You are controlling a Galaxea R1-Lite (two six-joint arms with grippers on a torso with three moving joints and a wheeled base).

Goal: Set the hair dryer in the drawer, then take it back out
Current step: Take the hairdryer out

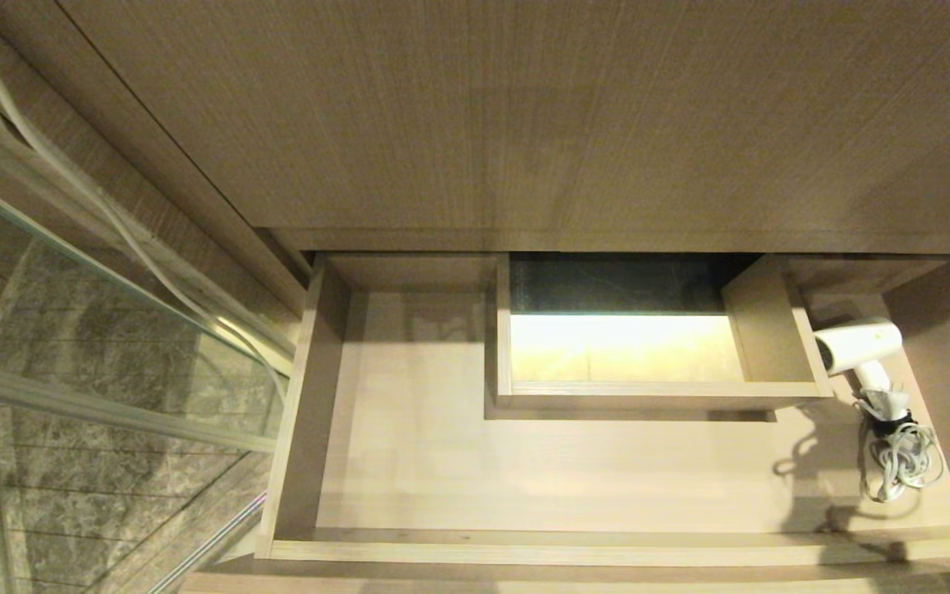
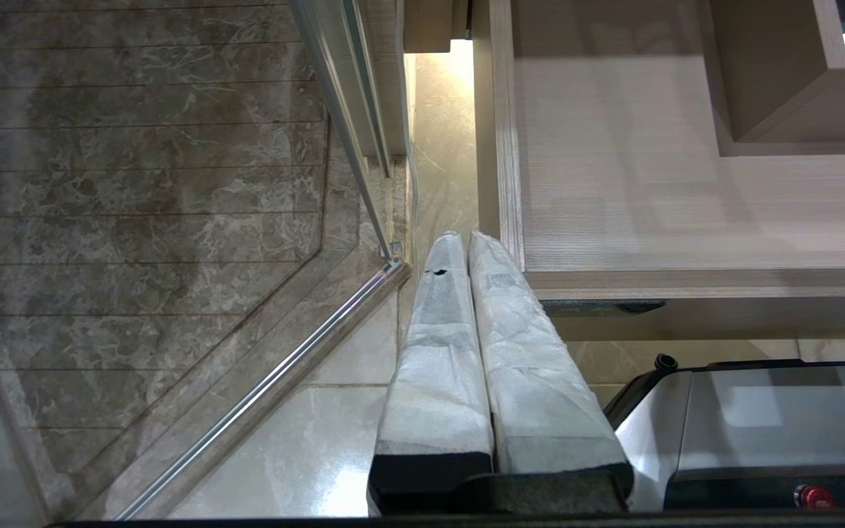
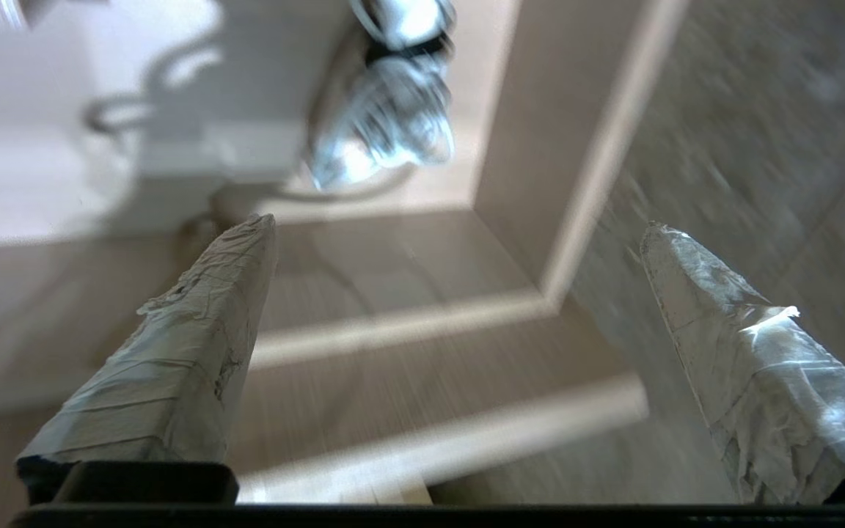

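Open wood drawer [image 1: 376, 462], dryer [image 1: 858, 346] lying at its right end; right gripper [image 3: 459, 235] spread wide, empty, near its bundled cord [image 1: 902, 462]; may snag loops.

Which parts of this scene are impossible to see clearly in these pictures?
- Small white hair dryer: in the right wrist view only its bundled cord shows, blurred; the barrel is cut off by the picture's edge.
- Right gripper: only just in the head view, at the right edge, so its height over the wide light-brown wooden drawer is unclear.
- Drawer's rear: hidden under the wooden countertop in the head view.
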